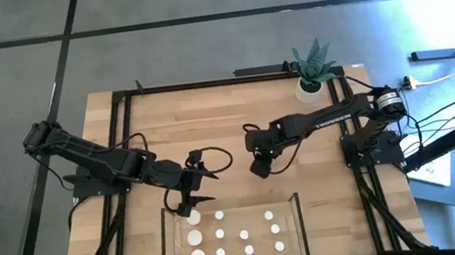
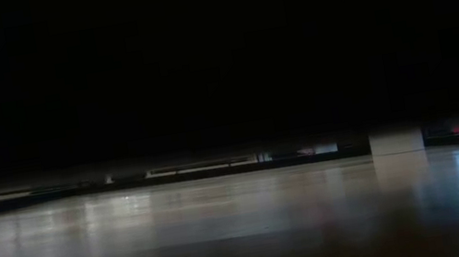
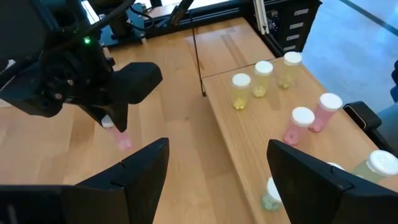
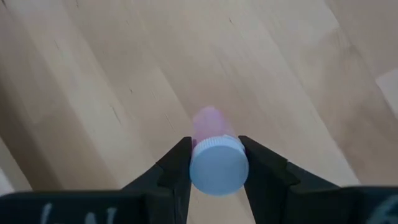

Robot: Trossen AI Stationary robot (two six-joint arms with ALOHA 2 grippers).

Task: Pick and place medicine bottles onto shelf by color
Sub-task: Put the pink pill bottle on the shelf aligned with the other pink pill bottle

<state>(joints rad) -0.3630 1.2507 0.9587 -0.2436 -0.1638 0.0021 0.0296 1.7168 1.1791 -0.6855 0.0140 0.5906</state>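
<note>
High view: the right gripper (image 1: pixel 259 169) hangs over bare worktop (image 1: pixel 217 116) near centre. The left gripper (image 1: pixel 190 205) sits at its eight o'clock, at the shelf's (image 1: pixel 230 213) ten o'clock corner. White-capped medicine bottles (image 1: pixel 244 234) stand in rows on the shelf, and a potted plant (image 1: pixel 312 70) occupies the worktop's two o'clock corner.

Low view: too dark; only bare worktop, a pale block and a dark frame show.

Left wrist view: left fingers (image 3: pixel 134 174) spread wide, empty. Yellow bottles (image 3: pixel 240 90) and pink bottles (image 3: pixel 301 124) stand grouped on the shelf. The right gripper carries a pink bottle (image 3: pixel 122 138) clear of the worktop.

Right wrist view: right fingers (image 4: pixel 177 165) pinch the pink bottle by its white cap.

Risk: the hold is high on the bottle, so it could swing or slip. Placement beside the standing pink pair could topple them, and the left gripper stands close to the likely approach.
</note>
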